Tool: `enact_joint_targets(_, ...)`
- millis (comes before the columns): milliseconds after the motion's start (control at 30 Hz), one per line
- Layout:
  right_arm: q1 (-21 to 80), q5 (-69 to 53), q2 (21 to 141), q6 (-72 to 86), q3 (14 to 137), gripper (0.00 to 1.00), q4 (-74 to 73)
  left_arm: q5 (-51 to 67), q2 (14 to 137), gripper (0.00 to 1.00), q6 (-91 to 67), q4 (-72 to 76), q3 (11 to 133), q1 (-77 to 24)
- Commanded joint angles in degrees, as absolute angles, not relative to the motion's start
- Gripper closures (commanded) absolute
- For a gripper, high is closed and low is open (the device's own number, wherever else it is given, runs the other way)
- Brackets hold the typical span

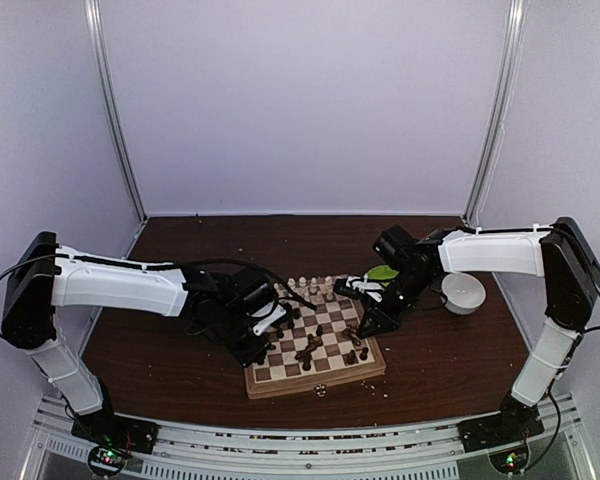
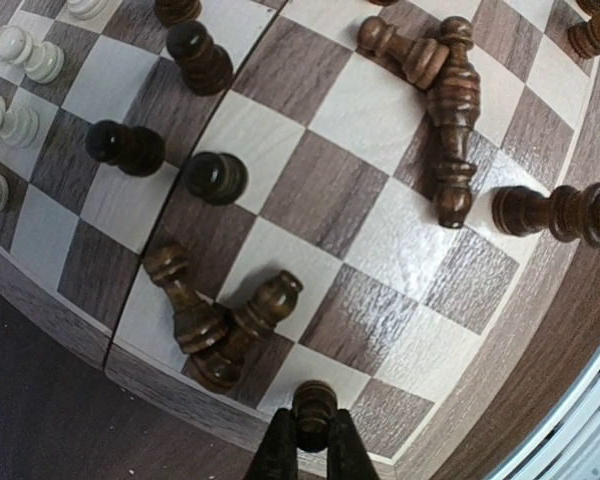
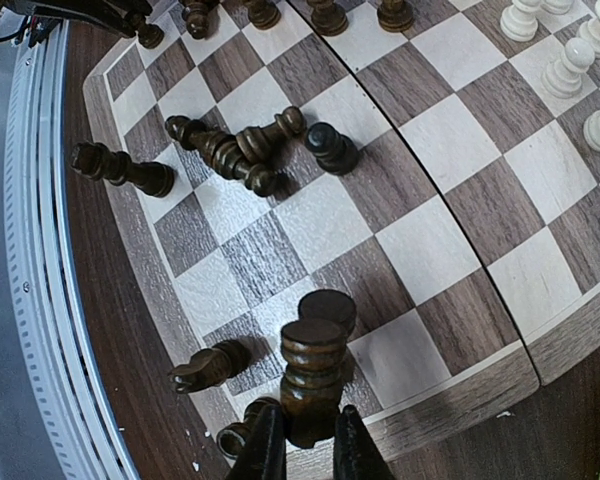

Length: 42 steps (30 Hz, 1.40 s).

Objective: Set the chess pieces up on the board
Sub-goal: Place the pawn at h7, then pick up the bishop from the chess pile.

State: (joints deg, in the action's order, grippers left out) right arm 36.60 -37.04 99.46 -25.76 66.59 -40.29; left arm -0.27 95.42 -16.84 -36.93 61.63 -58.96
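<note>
**Figure.** Square wooden chessboard (image 1: pixel 280 378) with light and dark chequered squares. It lies near the front edge of the dark brown surface (image 1: pixel 430 350), between the two arms.

- **Left arm:** the left end effector (image 2: pixel 310 450) is clenched on a small dark brown pawn (image 2: pixel 314 402). The pawn is over the outermost row of squares, right at the board's thick left rim.
- **Right arm:** the right end effector (image 3: pixel 300 455) is clenched on a taller dark brown turned piece (image 3: pixel 312 372). This piece is tilted on a square by the opposite rim, with a fallen dark piece (image 3: pixel 208 366) just beside it.
- **Other pieces:** pale cream pieces (image 1: pixel 310 285) line the board's far edge. Toppled dark pieces (image 2: pixel 440 110) cluster on the near half, with bare squares between the groups.
- **Off the board:** a white bowl (image 1: pixel 464 293) stands on the surface to the right.
</note>
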Motion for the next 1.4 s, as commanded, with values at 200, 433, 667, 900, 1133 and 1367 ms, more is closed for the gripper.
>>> enact_joint_targets(200,36.2,-36.8,98.5,-26.1,68.5,0.99,-40.5,-0.9,91.7,0.59,-16.8,-35.6,61.9,-59.2)
enact_joint_targets(433,36.0,-37.7,95.8,-25.4,68.4,0.99,-40.5,-2.4,86.6,0.47,-16.7,-37.4,64.0,-59.2)
enact_joint_targets(667,35.5,-40.4,90.4,-23.3,69.7,0.99,-40.8,-1.5,82.0,0.38,-21.3,-10.4,59.3,-59.2)
enact_joint_targets(900,35.5,-43.6,87.5,-22.4,75.3,0.99,-45.3,4.1,90.7,0.34,-19.8,26.5,54.0,-59.2)
enact_joint_targets(1133,35.5,-43.7,84.9,-22.3,77.0,0.99,-47.4,7.9,97.3,0.29,-22.0,43.7,51.1,-57.9)
enact_joint_targets(1367,35.5,-44.0,83.5,-21.3,76.0,0.99,-46.3,19.4,103.7,0.26,-23.2,54.4,51.2,-56.8)
